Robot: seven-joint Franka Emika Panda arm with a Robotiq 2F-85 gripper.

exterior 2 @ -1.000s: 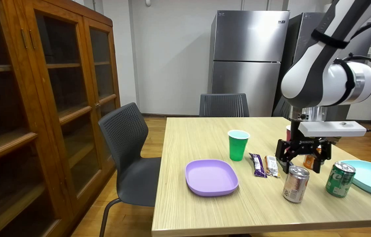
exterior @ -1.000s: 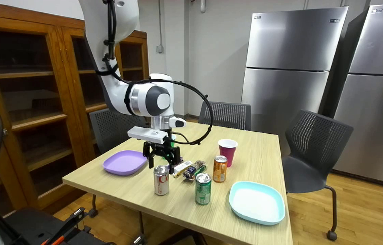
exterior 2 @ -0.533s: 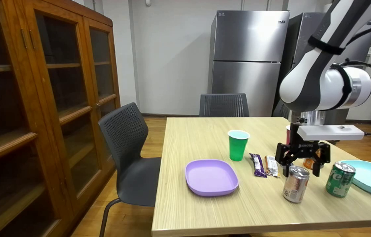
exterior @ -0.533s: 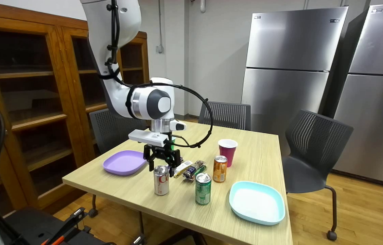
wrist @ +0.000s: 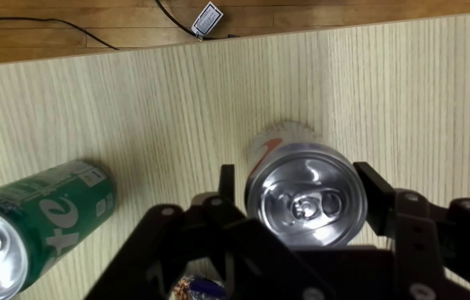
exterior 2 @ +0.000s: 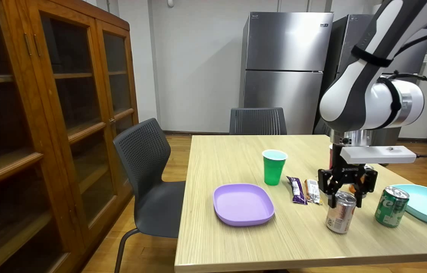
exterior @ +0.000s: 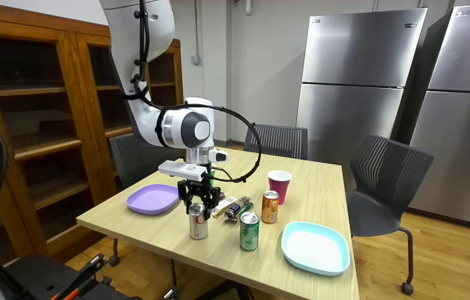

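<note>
Silver can (wrist: 307, 193) stands between 2 parted fingers (wrist: 376, 196) of the unclosed claw (wrist: 295, 179); green can (wrist: 57, 221) stands near the claw.

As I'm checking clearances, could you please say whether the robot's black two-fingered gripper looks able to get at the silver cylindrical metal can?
Very likely yes: the black gripper straddles the silver can near its top, and the green cylindrical metal can stands apart, seemingly leaving the way free.
</note>
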